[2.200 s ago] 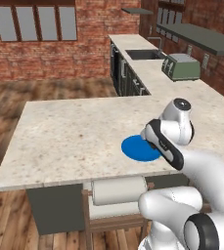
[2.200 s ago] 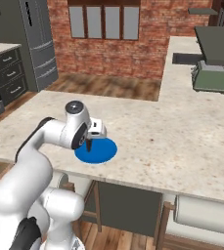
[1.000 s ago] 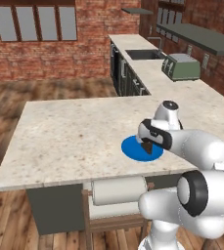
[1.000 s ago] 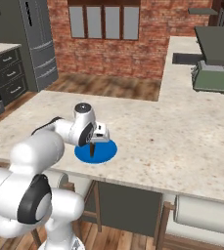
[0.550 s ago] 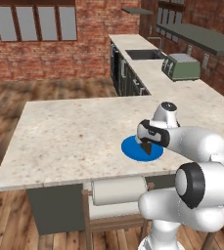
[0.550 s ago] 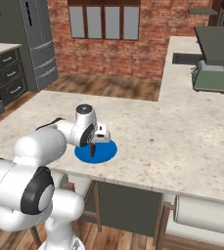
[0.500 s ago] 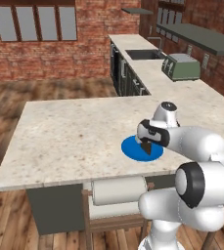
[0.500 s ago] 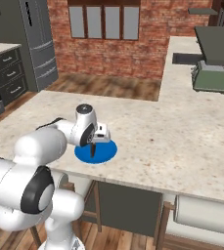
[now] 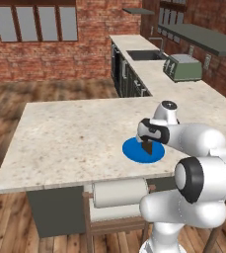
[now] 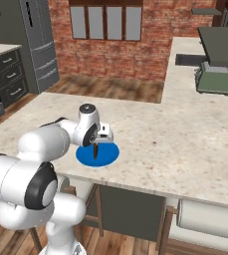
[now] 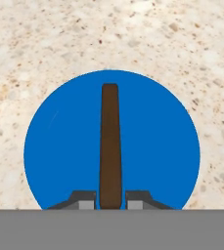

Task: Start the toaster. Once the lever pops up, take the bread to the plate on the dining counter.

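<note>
My gripper (image 9: 147, 144) hangs over the bright blue plate (image 9: 134, 152) near the front edge of the dining counter (image 9: 70, 133). It is slightly open around the dark brown bread (image 9: 147, 148), which is upright and unheld over the plate's middle. In the hand view the bread (image 11: 110, 146) shows edge-on between my fingertips (image 11: 85, 198), with the plate (image 11: 59, 156) spread behind it. Whether the slice touches the plate I cannot tell. From the right I see the gripper (image 10: 96, 145), bread (image 10: 95, 151) and plate (image 10: 105, 155) alike. The sage-green toaster (image 9: 183, 67) stands far back on the side counter.
A sink (image 9: 141, 54) lies in the long counter beyond the toaster (image 10: 215, 78). Stools (image 9: 118, 193) are tucked under the dining counter's front edge. A grey fridge (image 10: 38, 45) stands at the far left. The beige top (image 10: 185, 139) stretches wide around the plate.
Since the earliest frames the arm has swung in and lowered the bread over the plate's middle. Over the last second it has barely moved.
</note>
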### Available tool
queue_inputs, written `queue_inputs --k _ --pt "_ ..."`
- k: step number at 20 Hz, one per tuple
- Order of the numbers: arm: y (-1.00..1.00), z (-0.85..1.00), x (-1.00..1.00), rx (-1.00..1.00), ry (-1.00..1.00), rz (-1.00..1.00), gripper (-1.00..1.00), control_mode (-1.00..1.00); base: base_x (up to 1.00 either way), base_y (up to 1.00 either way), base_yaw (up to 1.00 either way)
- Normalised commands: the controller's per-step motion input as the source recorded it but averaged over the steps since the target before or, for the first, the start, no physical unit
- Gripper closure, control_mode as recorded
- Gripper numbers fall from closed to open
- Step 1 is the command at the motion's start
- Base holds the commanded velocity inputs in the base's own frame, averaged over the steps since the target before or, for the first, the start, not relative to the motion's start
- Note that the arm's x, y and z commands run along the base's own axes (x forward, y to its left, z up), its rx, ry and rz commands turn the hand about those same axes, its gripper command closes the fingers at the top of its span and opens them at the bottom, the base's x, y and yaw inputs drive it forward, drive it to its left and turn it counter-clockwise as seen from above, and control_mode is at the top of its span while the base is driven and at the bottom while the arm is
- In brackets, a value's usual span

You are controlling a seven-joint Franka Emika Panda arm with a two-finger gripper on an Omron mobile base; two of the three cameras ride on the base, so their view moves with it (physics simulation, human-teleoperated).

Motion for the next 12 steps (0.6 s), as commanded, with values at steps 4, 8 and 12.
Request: queue_inputs --k 4,8,12 --pt "0.00 0.00 0.00 0.00 0.00 0.00 1.00 -1.00 0.00 0.00 0.00" --pt "0.00 0.00 0.00 0.00 0.00 0.00 -1.00 -1.00 0.00 0.00 0.00" --pt "0.00 0.00 0.00 0.00 0.00 0.00 -1.00 -1.00 0.00 0.00 0.00"
